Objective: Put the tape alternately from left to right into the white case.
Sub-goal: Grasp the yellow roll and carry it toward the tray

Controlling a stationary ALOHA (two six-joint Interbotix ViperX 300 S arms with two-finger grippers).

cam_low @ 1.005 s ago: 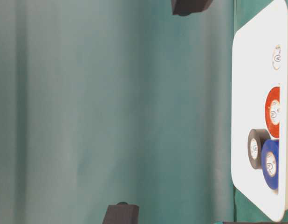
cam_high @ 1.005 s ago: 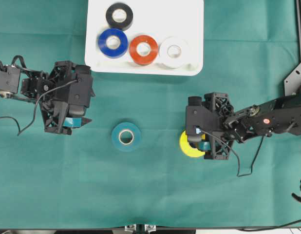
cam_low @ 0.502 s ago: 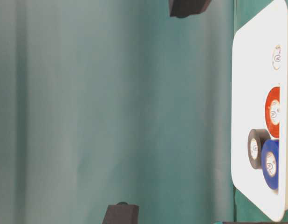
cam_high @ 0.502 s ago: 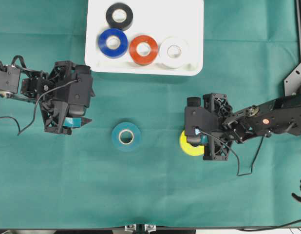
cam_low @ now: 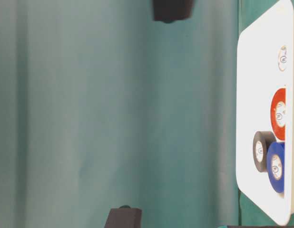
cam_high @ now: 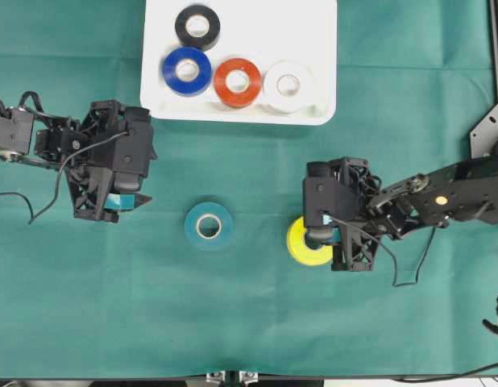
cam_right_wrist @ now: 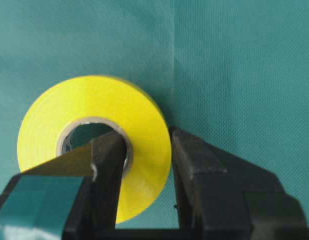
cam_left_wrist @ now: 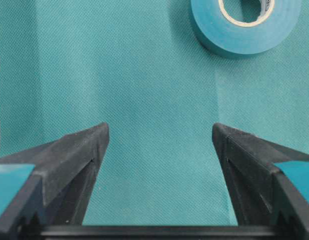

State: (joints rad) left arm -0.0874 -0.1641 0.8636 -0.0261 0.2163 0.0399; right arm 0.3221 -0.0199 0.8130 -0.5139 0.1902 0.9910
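The right wrist view shows the right gripper (cam_right_wrist: 147, 155) clenched on the yellow roll (cam_right_wrist: 94, 135), one finger inside its core. Six rolls: four in the white case (cam_high: 321, 48) at the surface's far edge, the teal roll (cam_high: 209, 226) mid-surface, ahead of the spread left gripper (cam_left_wrist: 159, 145).

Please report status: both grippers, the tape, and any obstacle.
Right gripper shut on yellow roll. Left gripper open, empty. Teal roll on cloth. No obstacle seen.
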